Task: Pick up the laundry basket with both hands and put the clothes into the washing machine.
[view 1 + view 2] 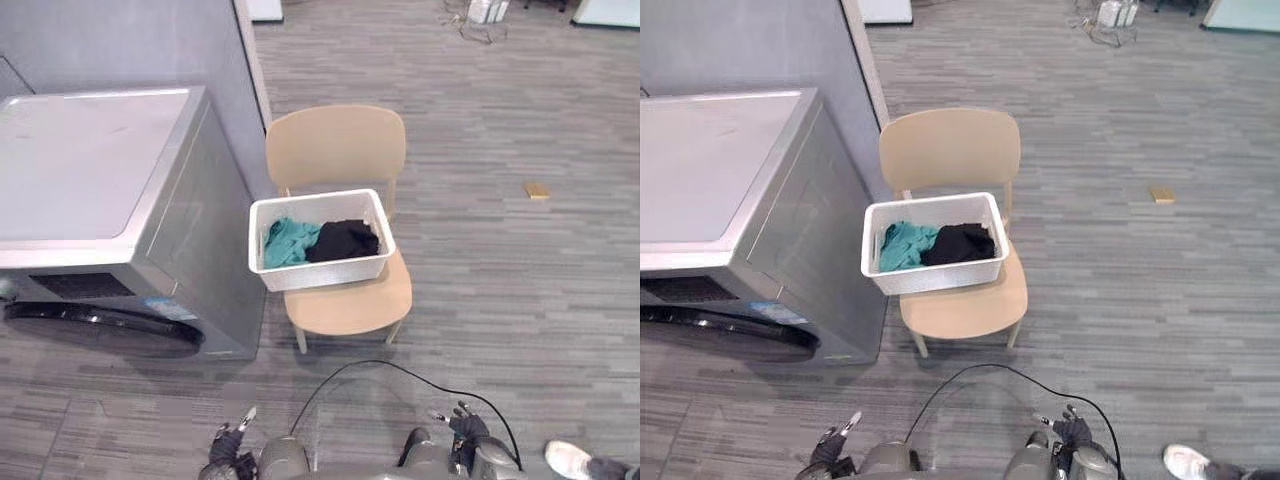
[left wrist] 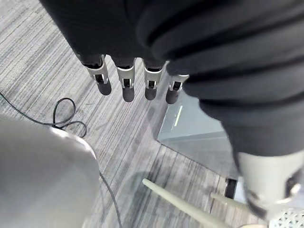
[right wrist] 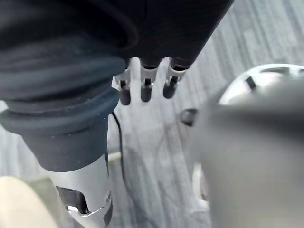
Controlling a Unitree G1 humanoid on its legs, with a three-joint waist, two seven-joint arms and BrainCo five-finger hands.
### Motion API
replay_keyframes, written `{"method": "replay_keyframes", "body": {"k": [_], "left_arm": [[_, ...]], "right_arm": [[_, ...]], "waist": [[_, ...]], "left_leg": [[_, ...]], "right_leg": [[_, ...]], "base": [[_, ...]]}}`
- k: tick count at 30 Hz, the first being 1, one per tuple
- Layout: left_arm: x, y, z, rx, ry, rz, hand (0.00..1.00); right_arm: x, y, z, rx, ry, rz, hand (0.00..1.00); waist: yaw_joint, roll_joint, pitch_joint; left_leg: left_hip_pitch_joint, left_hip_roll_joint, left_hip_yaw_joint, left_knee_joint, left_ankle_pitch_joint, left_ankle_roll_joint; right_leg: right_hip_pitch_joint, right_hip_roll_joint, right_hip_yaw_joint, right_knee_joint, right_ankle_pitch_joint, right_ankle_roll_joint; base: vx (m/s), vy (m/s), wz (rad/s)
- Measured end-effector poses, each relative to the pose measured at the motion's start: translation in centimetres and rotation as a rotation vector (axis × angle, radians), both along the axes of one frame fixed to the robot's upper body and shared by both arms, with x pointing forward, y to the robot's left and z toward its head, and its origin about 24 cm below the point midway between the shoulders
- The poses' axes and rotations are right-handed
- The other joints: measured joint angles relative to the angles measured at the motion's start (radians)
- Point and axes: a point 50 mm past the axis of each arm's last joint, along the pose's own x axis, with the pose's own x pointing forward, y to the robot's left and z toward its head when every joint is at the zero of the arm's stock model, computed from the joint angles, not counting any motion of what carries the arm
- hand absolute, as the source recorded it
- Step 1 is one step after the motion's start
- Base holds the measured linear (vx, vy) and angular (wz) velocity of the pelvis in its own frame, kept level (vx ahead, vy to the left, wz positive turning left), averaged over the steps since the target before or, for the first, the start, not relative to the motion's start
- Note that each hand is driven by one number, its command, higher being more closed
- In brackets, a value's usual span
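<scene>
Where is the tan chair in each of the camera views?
Left eye view: chair at centre, just right of the washing machine.
Right eye view: slightly left of centre.
Left wrist view: its pale legs beyond the left robot hand.
Right wrist view: a pale blur near the right robot hand may be its seat; cannot tell.
Shared landmark: the laundry basket on its seat, in both eye views.

The grey front-loading washing machine (image 1: 110, 200) is cut by the left edge; its dark door (image 1: 100, 322) is seen from above, so the drum is hidden. The white plastic laundry basket (image 1: 320, 268) hides the back of the seat of the pale wooden chair (image 1: 350, 300). What garments the teal cloth (image 1: 288, 240) and the black cloth (image 1: 345, 240) are cannot be told. The small tan thing (image 1: 537, 189) right of the chair is too small to name
</scene>
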Motion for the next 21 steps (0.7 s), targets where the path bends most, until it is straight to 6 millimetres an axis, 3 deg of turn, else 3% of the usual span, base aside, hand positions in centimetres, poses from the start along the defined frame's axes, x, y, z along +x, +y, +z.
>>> {"method": "replay_keyframes", "body": {"k": [5,8,9,10,11,12,13,14,15,16,17,18,21], "left_arm": [[0.5,-0.2,0.1,0.057,0.016,-0.151,0.00],[0.6,0.1,0.1,0.079,0.020,-0.198,0.00],[0.7,0.2,0.1,0.081,0.019,-0.198,0.00],[0.7,0.1,0.1,0.079,0.018,-0.196,0.00],[0.6,0.1,0.1,0.077,0.020,-0.190,0.00],[0.4,0.8,0.1,0.087,0.025,-0.171,0.00],[0.3,1.2,0.2,0.092,0.025,-0.148,0.00],[0.3,1.4,0.2,0.093,0.025,-0.137,0.00],[0.2,1.7,0.3,0.097,0.022,-0.120,0.00],[-0.1,2.0,0.3,0.095,0.020,-0.088,0.00],[-0.2,2.0,0.3,0.091,0.018,-0.069,0.00],[-0.6,2.3,0.3,0.080,0.010,-0.007,0.00],[-1.0,1.3,0.2,0.036,-0.002,0.063,0.00]], "right_arm": [[-0.6,-0.4,0.0,-0.022,0.000,0.000,0.00],[-0.6,-0.6,0.1,-0.032,-0.006,0.004,0.00],[-0.6,-0.5,0.1,-0.032,-0.004,0.009,0.00],[-0.5,-0.4,0.1,-0.031,-0.009,0.018,0.00],[-0.2,-0.1,0.3,-0.026,-0.028,0.024,0.00],[-0.1,0.9,0.2,-0.001,-0.039,0.047,0.00],[-0.6,1.9,0.0,0.026,-0.030,0.060,0.00],[-0.8,2.3,-0.2,0.037,-0.025,0.064,0.00],[-1.3,3.0,-0.3,0.059,-0.019,0.053,0.00],[-1.5,3.3,-0.4,0.067,-0.021,0.047,0.00],[-1.7,3.3,-0.4,0.067,-0.019,0.046,0.00],[-1.8,3.3,-0.4,0.066,-0.014,0.050,0.00],[-2.2,2.7,-0.5,0.047,0.006,0.050,0.00]], "waist": [[0.004,-0.037,0.010],[-0.001,-0.045,0.013],[0.001,-0.048,0.013],[0.004,-0.038,0.011],[0.004,-0.043,0.012],[0.003,-0.066,0.002],[0.015,-0.086,-0.009],[0.022,-0.098,-0.016],[0.031,-0.114,-0.027],[0.032,-0.122,-0.035],[0.033,-0.124,-0.039],[0.046,-0.125,-0.058],[0.085,-0.080,-0.069]], "left_leg": [[0.052,-0.136,-0.011,-0.052,0.038,0.070],[0.030,-0.165,-0.020,-0.011,0.034,0.113],[0.031,-0.163,-0.016,-0.010,0.034,0.127],[0.037,-0.142,-0.004,-0.019,0.038,0.135],[0.038,-0.136,-0.002,-0.017,0.040,0.136],[0.039,-0.135,0.000,-0.011,0.041,0.135],[0.037,-0.132,-0.001,0.003,0.041,0.133],[0.035,-0.131,-0.003,0.011,0.041,0.131],[0.028,-0.131,-0.012,0.021,0.047,0.118],[0.017,-0.128,-0.037,0.022,0.061,0.097],[0.007,-0.126,-0.045,0.019,0.067,0.089],[-0.014,-0.120,-0.065,-0.001,0.087,0.081],[-0.047,-0.095,-0.105,-0.113,0.180,0.064]], "right_leg": [[-0.017,-0.150,0.035,0.116,-0.026,-0.010],[-0.018,-0.173,0.033,0.142,-0.025,-0.019],[-0.020,-0.170,0.037,0.148,-0.031,-0.038],[-0.034,-0.156,0.065,0.204,-0.070,-0.076],[-0.056,-0.145,0.100,0.299,-0.092,-0.057],[-0.082,-0.101,0.156,0.445,-0.174,0.002],[-0.090,-0.055,0.214,0.518,-0.254,0.028],[-0.088,-0.032,0.251,0.534,-0.287,0.053],[-0.080,0.006,0.339,0.532,-0.336,0.100],[-0.065,0.048,0.404,0.513,-0.374,0.117],[-0.051,0.067,0.424,0.485,-0.389,0.092],[-0.038,0.112,0.441,0.422,-0.410,-0.020],[-0.069,0.156,0.416,0.355,-0.373,-0.064]], "base": [[-0.14,0.129,0.24],[-0.16,0.097,0.22],[-0.19,0.048,-0.05],[-0.16,-0.037,-0.06],[-0.15,-0.125,-0.02],[-0.11,-0.193,-0.03],[-0.09,-0.214,-0.04],[-0.07,-0.245,-0.01],[-0.07,-0.273,0.26],[-0.08,-0.282,0.40],[-0.12,-0.268,0.50],[-0.15,-0.215,0.36],[-0.14,-0.160,0.40]]}}
